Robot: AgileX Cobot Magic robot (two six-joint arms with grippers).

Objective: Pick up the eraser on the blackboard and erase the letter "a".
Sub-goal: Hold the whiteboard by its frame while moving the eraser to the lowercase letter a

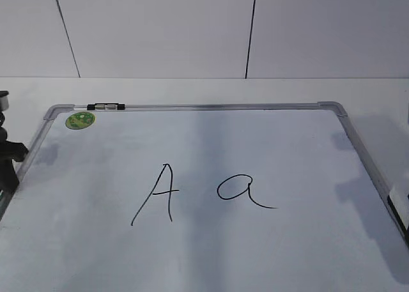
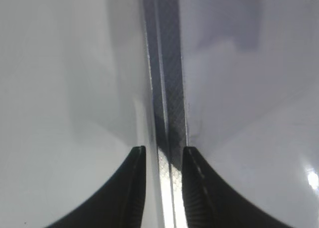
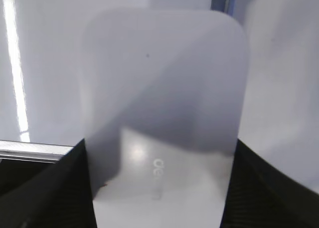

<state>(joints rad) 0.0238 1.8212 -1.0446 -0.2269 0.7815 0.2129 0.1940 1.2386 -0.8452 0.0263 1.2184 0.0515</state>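
The blackboard [image 1: 223,106] is a white board with a grey frame lying flat. The letter "a" [image 1: 239,191] is in thin black marker just right of its centre. The eraser [image 3: 164,88] is a white rounded block that fills the right wrist view. A sliver of it shows at the board's right edge [image 1: 399,196]. My right gripper [image 3: 159,143] has a finger against each long side of the eraser. My left gripper [image 2: 163,150] hangs over the board's left frame strip [image 2: 169,63], fingers a narrow gap apart and empty. It shows at the far left [image 1: 7,154].
A taller capital "A" [image 1: 158,193] is drawn left of the "a". A round green sticker [image 1: 80,119] and a black clip [image 1: 105,106] sit at the board's far left corner. A white wall stands behind the table.
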